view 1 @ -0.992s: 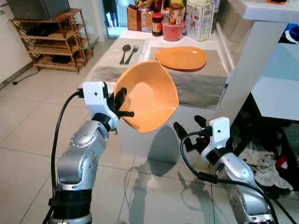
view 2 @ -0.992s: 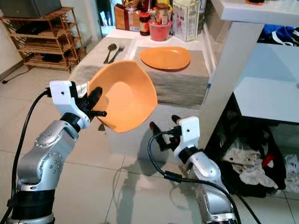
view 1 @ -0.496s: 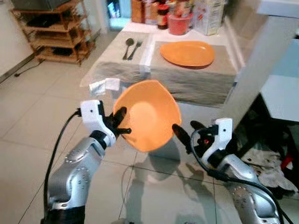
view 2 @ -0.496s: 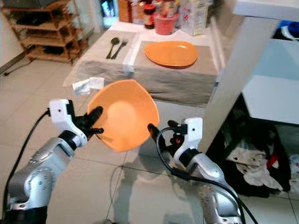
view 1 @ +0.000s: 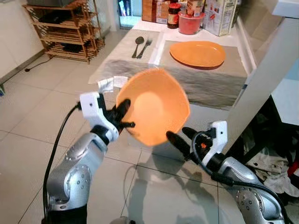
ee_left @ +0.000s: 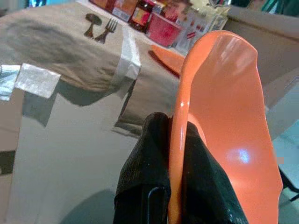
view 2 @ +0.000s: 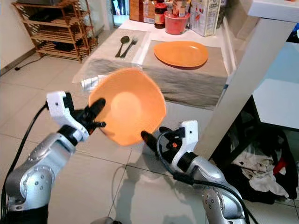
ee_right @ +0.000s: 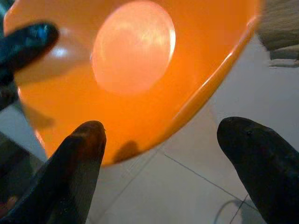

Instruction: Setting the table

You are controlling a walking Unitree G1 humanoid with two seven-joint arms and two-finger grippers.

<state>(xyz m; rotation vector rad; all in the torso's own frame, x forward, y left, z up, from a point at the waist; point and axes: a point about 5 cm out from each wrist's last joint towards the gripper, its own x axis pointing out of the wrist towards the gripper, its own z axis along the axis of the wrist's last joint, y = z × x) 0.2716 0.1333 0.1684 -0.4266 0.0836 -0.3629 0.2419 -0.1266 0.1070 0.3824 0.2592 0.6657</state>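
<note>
the right hand (view 1: 180, 137) sits lowest and nearest, its two long black fingers (ee_right: 77, 161) spread wide with nothing between them, tips just beneath the lower rim of the orange bowl (view 1: 156, 106). the bowl is smooth, glossy plastic with a softly squared rim and a round flat bottom, tipped on edge so its empty hollow faces the camera, held up over the pale tiled floor (view 1: 28, 116). the left hand (view 1: 122, 114) holds it by the rim on the robot's left, one matte black finger inside the wall and the other outside, pinching the thin edge.

beyond the bowl stands the low desk (view 1: 140, 60), covered with a coarse grey-beige woven cloth (view 1: 210, 84); a paler strip runs down the cloth between two place settings. on it lies a flat orange plate (view 1: 196, 53), shiny and empty, well apart from a dark spoon (view 1: 138, 44) and fork (view 1: 145, 45) lying side by side to its left. at the desk's far edge stand a red tub (view 1: 190, 23), a dark jar (view 1: 173, 8) and cartons (view 1: 222, 16). a slatted wooden rack (view 1: 65, 28) stands by the far wall.
</note>
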